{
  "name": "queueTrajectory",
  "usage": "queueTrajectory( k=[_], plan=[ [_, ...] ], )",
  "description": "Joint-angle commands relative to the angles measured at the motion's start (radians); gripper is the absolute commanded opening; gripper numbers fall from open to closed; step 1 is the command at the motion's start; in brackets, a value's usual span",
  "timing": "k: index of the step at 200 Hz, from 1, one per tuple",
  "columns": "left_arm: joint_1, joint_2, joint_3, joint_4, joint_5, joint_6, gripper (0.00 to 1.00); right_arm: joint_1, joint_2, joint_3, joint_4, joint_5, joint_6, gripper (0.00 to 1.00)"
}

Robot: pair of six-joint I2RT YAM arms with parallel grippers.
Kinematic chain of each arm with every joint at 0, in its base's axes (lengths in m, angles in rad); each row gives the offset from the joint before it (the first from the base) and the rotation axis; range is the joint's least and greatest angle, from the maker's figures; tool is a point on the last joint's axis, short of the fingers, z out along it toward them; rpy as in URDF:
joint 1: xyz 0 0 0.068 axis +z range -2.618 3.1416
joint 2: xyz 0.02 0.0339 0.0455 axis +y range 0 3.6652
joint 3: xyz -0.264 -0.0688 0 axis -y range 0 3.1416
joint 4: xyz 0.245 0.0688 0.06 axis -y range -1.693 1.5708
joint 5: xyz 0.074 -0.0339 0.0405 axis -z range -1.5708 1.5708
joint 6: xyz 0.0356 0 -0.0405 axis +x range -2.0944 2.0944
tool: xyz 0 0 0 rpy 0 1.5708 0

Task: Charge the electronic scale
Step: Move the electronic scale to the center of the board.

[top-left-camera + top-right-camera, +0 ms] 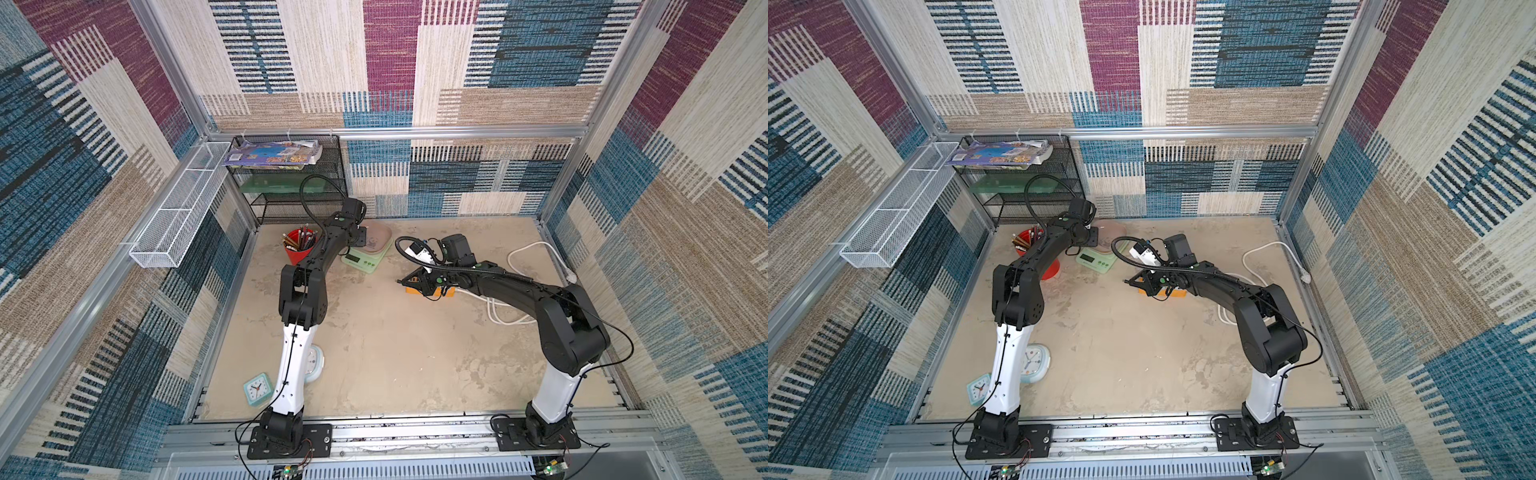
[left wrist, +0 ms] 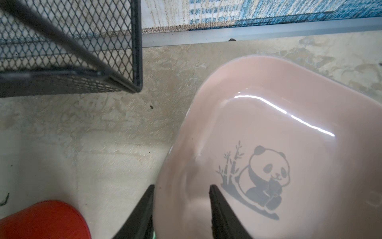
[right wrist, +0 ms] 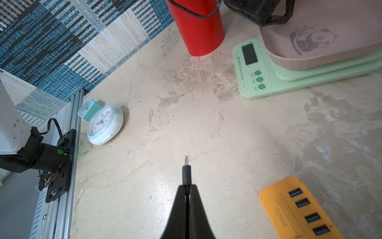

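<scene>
Just beside the red cup (image 3: 198, 31), the electronic scale (image 3: 268, 91) is sitting, the left gripper (image 2: 181, 186) straddling its tray rim (image 2: 258, 70), grip indeterminate; the right gripper (image 3: 187, 186), clenching the charging plug (image 3: 186, 171), is likely requiring level alignment.

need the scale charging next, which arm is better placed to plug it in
Right, probably: its jaws are shut on the cable plug, the electronic scale close ahead. The left jaws straddle the pink tray rim and hold no cable.
</scene>
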Motion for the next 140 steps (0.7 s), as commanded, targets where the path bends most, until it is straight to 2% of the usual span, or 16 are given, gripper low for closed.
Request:
queueTrajectory(
  k=[1, 23, 46, 67, 113, 140],
  plan=[
    [-0.001, -0.016, -0.004, -0.041, 0.005, 0.009, 0.3, 0.0, -0.007, 0.005, 0.008, -0.007, -0.009, 0.0],
    [-0.002, -0.069, -0.075, -0.045, 0.038, -0.006, 0.13, -0.005, -0.012, 0.003, 0.005, -0.007, -0.01, 0.0],
    [-0.003, -0.124, -0.157, -0.08, 0.046, -0.062, 0.08, -0.004, -0.025, -0.007, 0.01, -0.002, -0.007, 0.0],
    [-0.007, -0.208, -0.291, -0.077, 0.039, -0.152, 0.02, -0.004, -0.032, -0.013, 0.012, -0.001, -0.009, 0.0],
    [-0.033, -0.424, -0.638, 0.006, 0.019, -0.317, 0.07, -0.005, -0.029, -0.016, 0.014, -0.003, -0.007, 0.0],
    [-0.039, -0.549, -0.844, 0.076, 0.059, -0.355, 0.08, -0.002, -0.03, -0.024, 0.021, 0.0, -0.009, 0.0]
  ],
)
